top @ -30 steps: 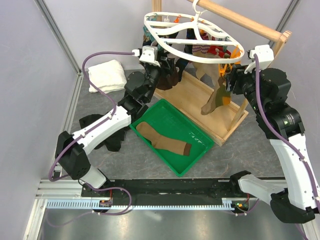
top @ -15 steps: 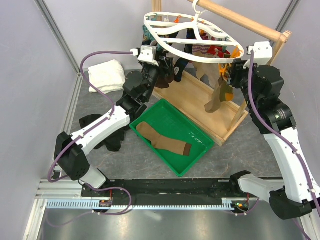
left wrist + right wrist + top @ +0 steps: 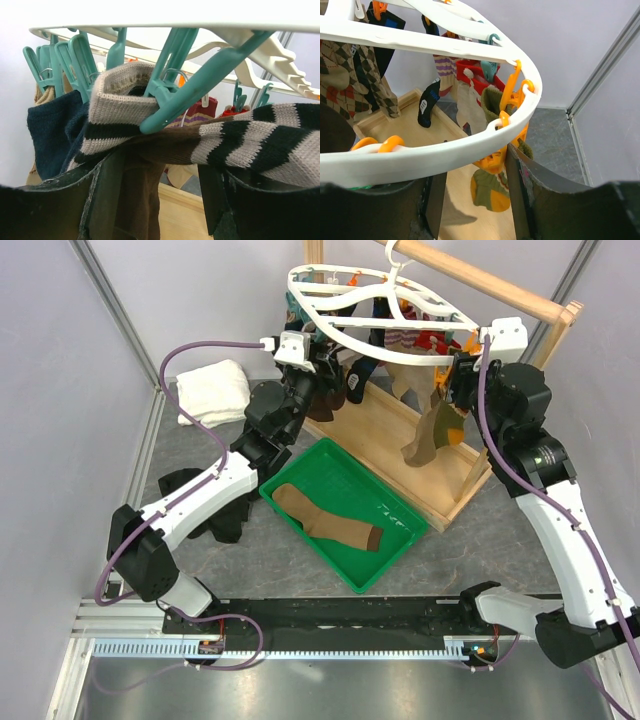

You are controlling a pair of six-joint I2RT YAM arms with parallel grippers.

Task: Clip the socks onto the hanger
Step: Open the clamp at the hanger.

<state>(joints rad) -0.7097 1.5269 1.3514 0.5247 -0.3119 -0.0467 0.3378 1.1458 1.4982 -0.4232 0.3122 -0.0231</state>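
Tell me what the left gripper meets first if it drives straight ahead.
Probably the striped sock held by a teal clip, right in front of the left gripper; depth is hard to judge.

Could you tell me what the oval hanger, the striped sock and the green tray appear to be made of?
The hanger looks like moulded plastic: smooth white, ribbed. The striped sock is knitted yarn, stitches visible, matte. The green tray seems plastic too: uniform colour, slight sheen, though that is less certain.
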